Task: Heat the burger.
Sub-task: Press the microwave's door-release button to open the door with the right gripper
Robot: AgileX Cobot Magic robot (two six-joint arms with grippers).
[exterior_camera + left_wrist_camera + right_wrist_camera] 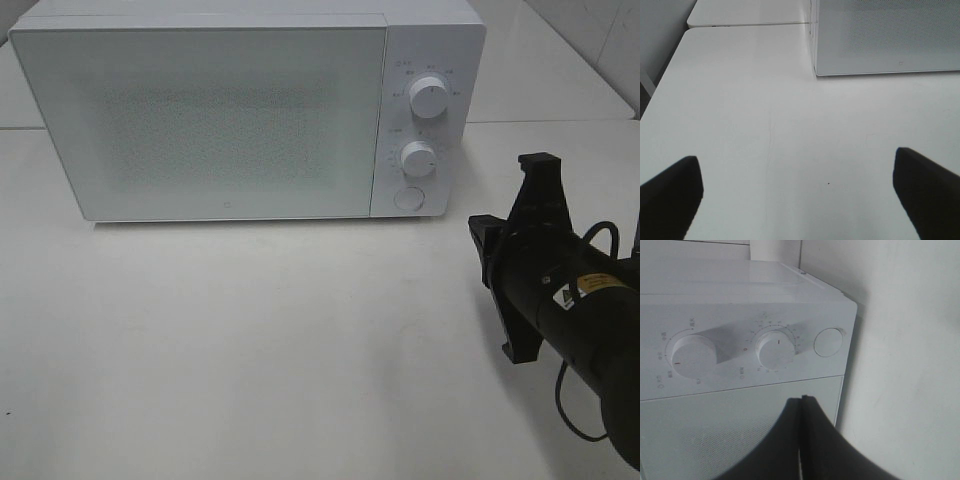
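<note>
Burger isn't visible to you anywhere; perhaps it's behind the microwave's [230,120] shut door. Right gripper [802,400], jaws pressed together, faces the control panel [445,130]. Left gripper [797,192] hangs spread over the table [250,340]. Starting the heating seems left.

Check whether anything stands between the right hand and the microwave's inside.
Yes: the microwave door, shut, covers the whole opening. The right hand, closed, hangs near the control panel. No burger shows in any view.
</note>
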